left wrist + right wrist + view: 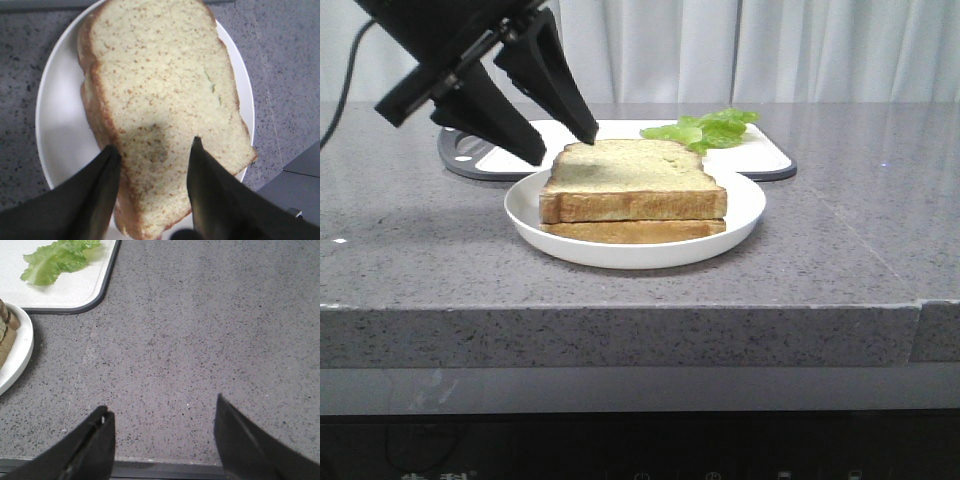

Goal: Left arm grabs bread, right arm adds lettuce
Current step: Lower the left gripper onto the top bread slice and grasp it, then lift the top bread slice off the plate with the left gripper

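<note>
Here the black left gripper (563, 146) with its two long tapered fingers hangs above the left rear corner of the thick square toast slice with pale golden face and brown crust (633, 180), jaws part open and holding nothing. In the left wrist view the fingers (95, 192) straddle one edge of the bread (160, 105), one tip over the crust side, the other over the face; contact cannot be told. The bread lies on top of a thinner, flatter toast slice (632, 231), both on a round white plate (745, 205) on the grey speckled stone tabletop (840, 250). Behind the plate sits a white cutting board with dark rim (765, 160), and the bright green ruffled lettuce leaves (705, 129) lie on it, apart from the bread. The right gripper (162, 440) shows only in its wrist view: jaws part open, empty, over bare tabletop (200, 340), well apart from the lettuce (57, 259).
</note>
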`<state>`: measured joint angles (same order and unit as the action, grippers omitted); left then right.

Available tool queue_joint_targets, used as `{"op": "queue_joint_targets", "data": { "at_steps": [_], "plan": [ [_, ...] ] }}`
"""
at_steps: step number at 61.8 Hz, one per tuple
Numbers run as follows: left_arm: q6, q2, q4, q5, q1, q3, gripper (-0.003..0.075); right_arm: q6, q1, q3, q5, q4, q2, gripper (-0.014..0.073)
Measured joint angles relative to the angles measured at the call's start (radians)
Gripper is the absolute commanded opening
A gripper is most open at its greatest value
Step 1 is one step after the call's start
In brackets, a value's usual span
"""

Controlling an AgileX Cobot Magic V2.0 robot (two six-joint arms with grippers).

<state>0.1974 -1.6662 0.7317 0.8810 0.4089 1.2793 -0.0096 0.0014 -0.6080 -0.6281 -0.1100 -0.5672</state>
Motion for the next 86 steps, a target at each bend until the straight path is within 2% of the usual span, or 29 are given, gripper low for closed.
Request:
{"op": "queue_joint_targets", "data": {
  "at_steps": [26,32,40,48,67,86],
  "plan": [
    [0.013,-0.062,0.019,-0.002,0.0,0.0,0.0304,0.0,0.0,0.0,-0.004,0.0,0.0,0.0458],
    [0.013,-0.064,0.021,-0.002,0.0,0.001,0.0225,0.0,0.0,0.0,-0.01,0.0,0.0,0.0458],
    [0.013,-0.064,0.025,-0.002,0.0,0.002,0.0079,0.0,0.0,0.0,-0.015,0.0,0.0,0.0458],
    [0.013,-0.064,0.03,0.0,0.0,0.003,-0.002,0.0,0.0,0.0,-0.016,0.0,0.0,0.0458],
    [0.015,-0.034,0.027,0.004,0.0,0.005,-0.002,0.0,0.0,0.0,-0.016,0.0,0.0,0.0458],
    [0.015,0.176,-0.063,0.024,0.0,0.005,-0.002,0.0,0.0,0.0,-0.016,0.0,0.0,0.0458]
  ]
}}
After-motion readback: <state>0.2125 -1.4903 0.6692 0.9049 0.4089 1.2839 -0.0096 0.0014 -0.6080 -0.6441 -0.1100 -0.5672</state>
